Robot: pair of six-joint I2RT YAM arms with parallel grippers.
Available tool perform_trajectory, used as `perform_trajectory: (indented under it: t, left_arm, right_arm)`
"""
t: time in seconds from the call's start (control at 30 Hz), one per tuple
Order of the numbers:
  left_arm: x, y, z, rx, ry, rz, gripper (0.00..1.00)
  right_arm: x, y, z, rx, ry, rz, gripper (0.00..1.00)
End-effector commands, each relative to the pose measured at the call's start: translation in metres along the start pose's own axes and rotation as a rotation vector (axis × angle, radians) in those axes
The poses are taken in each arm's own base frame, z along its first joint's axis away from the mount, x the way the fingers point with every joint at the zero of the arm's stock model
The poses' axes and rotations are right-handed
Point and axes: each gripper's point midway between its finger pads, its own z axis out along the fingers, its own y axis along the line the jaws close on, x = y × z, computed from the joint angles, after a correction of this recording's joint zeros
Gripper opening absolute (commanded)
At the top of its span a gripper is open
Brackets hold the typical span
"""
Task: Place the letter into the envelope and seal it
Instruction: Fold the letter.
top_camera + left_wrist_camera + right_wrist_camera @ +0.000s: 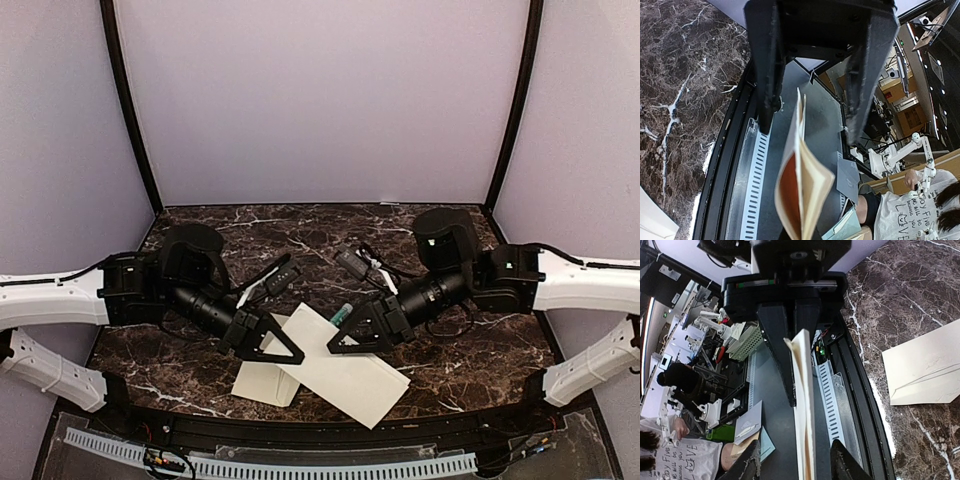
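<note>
The folded letter, long and plain cream, hangs tilted over the table's front between both arms. My left gripper (270, 345) is shut on its upper-left end. In the left wrist view the folded letter is edge-on, its layers bulging apart over a reddish-brown inside, pinched at my left gripper (792, 235). My right gripper (355, 340) straddles the top edge. In the right wrist view the folded letter stands between the fingertips (747, 465), which are apart and clear of it. The cream envelope lies flat underneath.
The dark marble table (470, 350) ends in a black front rail (300, 440) with a slotted white cable duct (270, 465) beyond it. Lilac walls close in the back and both sides. The flat cream envelope (927, 370) lies near the front edge.
</note>
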Motion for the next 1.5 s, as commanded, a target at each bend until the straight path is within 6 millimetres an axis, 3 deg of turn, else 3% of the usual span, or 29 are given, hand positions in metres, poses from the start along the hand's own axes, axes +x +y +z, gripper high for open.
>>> perform_trajectory:
  t: [0.0, 0.13, 0.23, 0.3, 0.33, 0.53, 0.7, 0.97, 1.17, 1.47]
  left_arm:
    - [-0.009, -0.011, -0.003, 0.020, -0.012, 0.047, 0.00]
    - [-0.013, -0.007, -0.004, -0.008, -0.035, 0.048, 0.01]
    - [-0.020, 0.006, -0.008, -0.093, -0.095, 0.044, 0.41]
    - [-0.027, 0.014, -0.017, -0.158, -0.161, 0.037, 0.57]
    - [-0.029, 0.025, -0.020, -0.212, -0.195, 0.013, 0.64]
    - [-0.024, 0.062, -0.041, -0.342, -0.313, -0.116, 0.79]
    - [-0.015, 0.090, -0.061, -0.412, -0.395, -0.216, 0.81]
    - [0.007, 0.151, -0.096, -0.548, -0.511, -0.412, 0.77]
    - [0.037, 0.188, -0.098, -0.643, -0.470, -0.504, 0.70]
    - [0.068, 0.214, -0.083, -0.649, -0.411, -0.580, 0.63]
  right_arm:
    - [0.000, 0.009, 0.005, -0.041, -0.001, -0.025, 0.34]
    - [-0.005, 0.008, 0.002, -0.020, -0.032, -0.027, 0.00]
    - [-0.013, 0.001, -0.003, 0.033, -0.101, -0.013, 0.00]
    - [-0.016, -0.011, -0.005, 0.090, -0.142, 0.025, 0.00]
    - [-0.016, -0.018, -0.006, 0.119, -0.156, 0.046, 0.00]
    - [-0.010, -0.057, -0.009, 0.232, -0.267, 0.238, 0.00]
    - [-0.003, -0.079, -0.004, 0.234, -0.345, 0.443, 0.00]
    - [-0.010, -0.100, 0.012, 0.230, -0.435, 0.579, 0.00]
    - [-0.010, -0.129, 0.029, 0.333, -0.430, 0.666, 0.00]
    - [0.006, -0.163, 0.053, 0.407, -0.404, 0.754, 0.00]
